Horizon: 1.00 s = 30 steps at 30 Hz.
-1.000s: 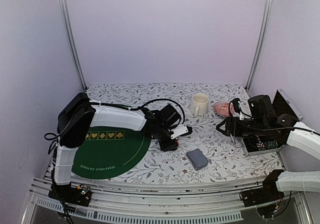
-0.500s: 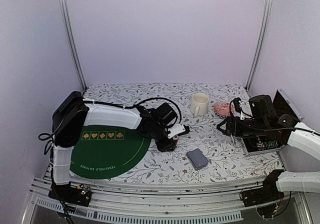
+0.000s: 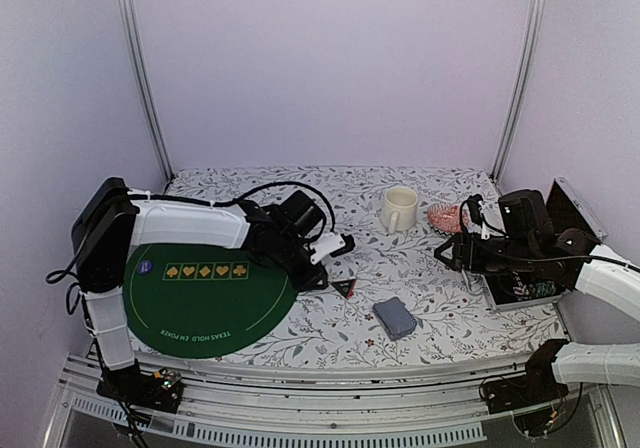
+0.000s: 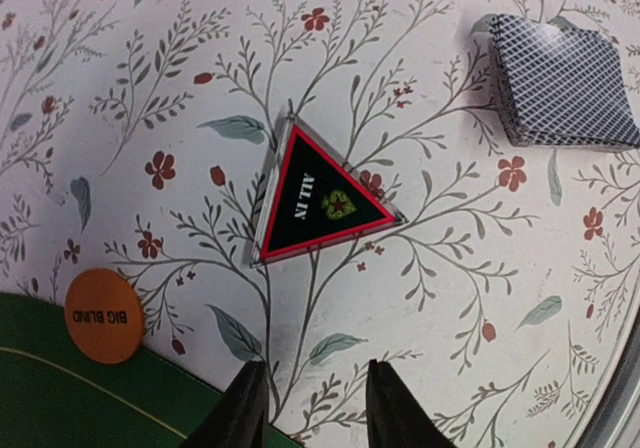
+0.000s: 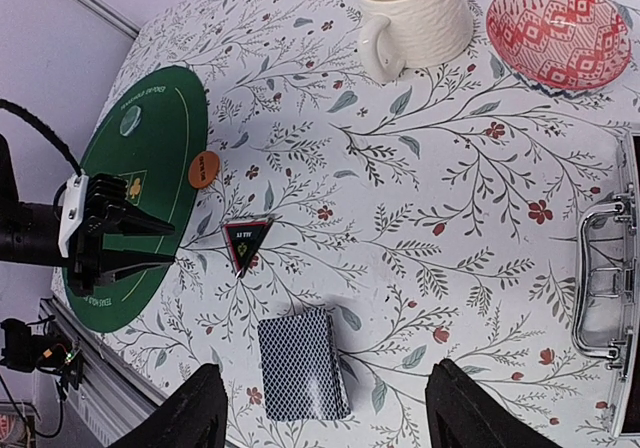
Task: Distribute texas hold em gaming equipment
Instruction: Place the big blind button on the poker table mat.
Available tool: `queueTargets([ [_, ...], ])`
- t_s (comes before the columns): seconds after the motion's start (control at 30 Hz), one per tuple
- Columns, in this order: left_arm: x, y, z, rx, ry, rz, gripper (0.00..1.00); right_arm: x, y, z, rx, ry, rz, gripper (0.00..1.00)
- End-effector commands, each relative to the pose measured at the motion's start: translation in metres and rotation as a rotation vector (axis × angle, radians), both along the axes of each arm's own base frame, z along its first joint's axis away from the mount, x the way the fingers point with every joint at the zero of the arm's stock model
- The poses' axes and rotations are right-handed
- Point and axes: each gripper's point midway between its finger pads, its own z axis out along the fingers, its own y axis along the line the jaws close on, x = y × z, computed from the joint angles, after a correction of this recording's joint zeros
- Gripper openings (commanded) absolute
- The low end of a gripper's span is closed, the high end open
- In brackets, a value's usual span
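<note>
The black-and-red triangular marker point(image 4: 320, 196) point(image 3: 345, 288) lies flat on the floral cloth, apart from everything. My left gripper point(image 4: 312, 408) point(image 3: 318, 268) stands open and empty just short of it, at the green mat's edge. An orange disc button point(image 4: 103, 315) point(image 5: 204, 169) rests at the mat's rim. A clear disc point(image 5: 131, 120) lies on the mat. The deck of grey-blue-backed playing cards point(image 5: 302, 365) point(image 3: 395, 318) sits on the cloth near the front. My right gripper point(image 5: 330, 408) point(image 3: 465, 253) hovers high above the cloth to the right of the deck, open and empty.
The round green mat point(image 3: 210, 303) covers the left of the table. A cream mug point(image 3: 398, 208) and a red-patterned dish point(image 3: 445, 216) stand at the back right. An open metal case point(image 3: 520, 288) with a handle point(image 5: 600, 288) lies at the right edge.
My left arm has pulled back to the left and away from the triangular marker, which now lies uncovered on the cloth. The right arm has not moved.
</note>
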Motion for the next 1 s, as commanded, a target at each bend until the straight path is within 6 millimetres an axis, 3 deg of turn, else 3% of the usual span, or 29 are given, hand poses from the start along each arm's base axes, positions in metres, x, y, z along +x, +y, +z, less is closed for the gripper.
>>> queueTargets([
  [0.0,0.016,0.02,0.014,-0.032,-0.007,0.092,0.41,-0.002,-0.005,-0.005,-0.021,-0.001,-0.003,0.7],
  [0.17,0.065,0.056,0.003,0.051,-0.041,0.337,0.73,-0.001,-0.004,-0.007,-0.022,0.002,-0.004,0.71],
  [0.27,0.072,0.057,-0.023,0.108,-0.015,0.373,0.87,-0.001,-0.003,-0.007,-0.02,0.003,0.0,0.7],
  [0.33,0.077,0.058,-0.033,0.13,-0.012,0.391,0.92,-0.001,-0.003,-0.006,-0.017,0.002,0.002,0.71],
  [0.5,0.091,0.056,-0.052,0.155,-0.002,0.413,0.92,-0.003,-0.005,-0.007,-0.021,0.002,-0.001,0.71],
  [0.67,0.106,0.058,-0.062,0.171,0.002,0.452,0.87,-0.004,-0.006,-0.008,-0.022,0.005,-0.005,0.7],
  [0.83,0.103,0.058,-0.066,0.163,0.042,0.447,0.75,-0.003,-0.006,-0.008,-0.024,0.006,-0.009,0.7],
  [0.97,0.098,0.065,-0.067,0.167,0.086,0.463,0.72,-0.003,-0.007,-0.009,-0.031,0.007,-0.011,0.7],
])
